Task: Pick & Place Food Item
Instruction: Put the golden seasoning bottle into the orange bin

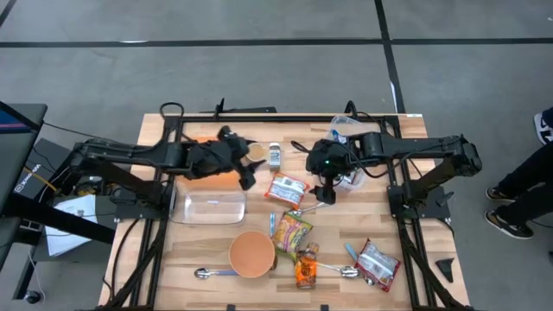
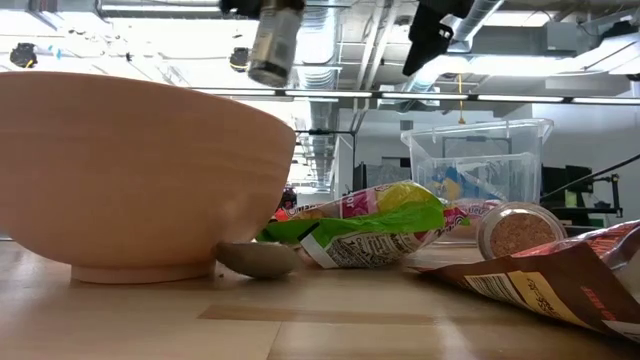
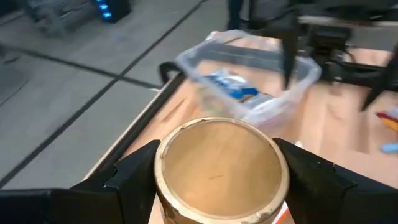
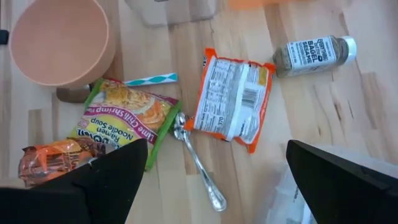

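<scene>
My left gripper (image 1: 251, 161) hovers over the table just left of its middle, shut on a round can (image 3: 221, 168) with a gold end; the low view shows the can (image 2: 272, 45) high above the table. My right gripper (image 1: 324, 192) hangs open above an orange food packet (image 4: 230, 99) that lies flat on the wood, touching nothing. Near that packet lie a seasoning bottle (image 4: 314, 55) on its side, a green ramen packet (image 4: 124, 121) and a spoon (image 4: 199, 162). My left gripper pinches the can's round wall (image 3: 163, 180) between its two fingers, one on each side, close to the gold end (image 3: 217, 158). The fingers come from the table's left, slanting a little downward. The can is lifted clear of the table.
A clear tub (image 1: 209, 206) stands below the left gripper, and a second tub (image 3: 249, 74) with a blue packet stands at the far right. A tan bowl (image 1: 251, 253), spoons, an orange snack bag (image 1: 306, 269) and a red packet (image 1: 378, 263) lie near the front edge.
</scene>
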{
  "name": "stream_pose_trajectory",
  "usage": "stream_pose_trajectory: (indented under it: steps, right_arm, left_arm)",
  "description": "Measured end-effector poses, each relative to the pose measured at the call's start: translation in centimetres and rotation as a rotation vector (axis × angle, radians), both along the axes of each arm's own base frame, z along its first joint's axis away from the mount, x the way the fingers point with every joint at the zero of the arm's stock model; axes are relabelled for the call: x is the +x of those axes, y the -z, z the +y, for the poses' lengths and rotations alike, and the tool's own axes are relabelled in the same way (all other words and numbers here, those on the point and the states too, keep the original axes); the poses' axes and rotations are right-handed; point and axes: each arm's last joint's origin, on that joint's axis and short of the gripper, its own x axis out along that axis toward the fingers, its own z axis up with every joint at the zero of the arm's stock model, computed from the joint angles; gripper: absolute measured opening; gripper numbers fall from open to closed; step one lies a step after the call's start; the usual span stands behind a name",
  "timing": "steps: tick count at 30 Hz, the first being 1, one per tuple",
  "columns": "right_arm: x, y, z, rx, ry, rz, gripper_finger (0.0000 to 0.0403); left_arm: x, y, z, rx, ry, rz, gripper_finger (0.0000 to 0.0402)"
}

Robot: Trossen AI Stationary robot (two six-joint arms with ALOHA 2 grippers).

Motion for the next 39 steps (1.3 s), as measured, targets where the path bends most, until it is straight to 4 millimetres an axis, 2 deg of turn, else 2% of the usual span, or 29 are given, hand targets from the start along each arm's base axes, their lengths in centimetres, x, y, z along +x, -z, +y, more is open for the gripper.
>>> stream_pose_trajectory:
  steps: [10, 14, 23, 32, 39]
  right_arm:
    - [-0.2, 0.1, -0.1, 0.004, 0.01, 0.02, 0.0379]
    - [-0.3, 0.2, -0.1, 0.004, 0.012, 0.034, 0.0379]
    - [-1.4, -0.5, -0.9, 0.012, 0.054, 0.043, 0.0379]
    - [-3.6, -2.5, -1.9, 0.028, 0.126, -0.032, 0.0379]
    - [-4.7, -3.5, -2.0, 0.042, 0.156, -0.078, 0.0379]
  left_arm:
    - [-6.8, 4.6, 0.7, -0.075, -0.292, -0.118, 0.027]
    - [-8.6, 6.3, 1.1, -0.061, -0.39, -0.148, 0.027]
    - [-10.2, 9.9, 2.1, 0.065, -0.624, -0.159, 0.027]
    - [-11.3, 14.5, 3.9, 0.073, -0.809, -0.2, 0.027]
    - [-11.9, 17.0, 5.4, 0.057, -0.909, -0.283, 0.027]
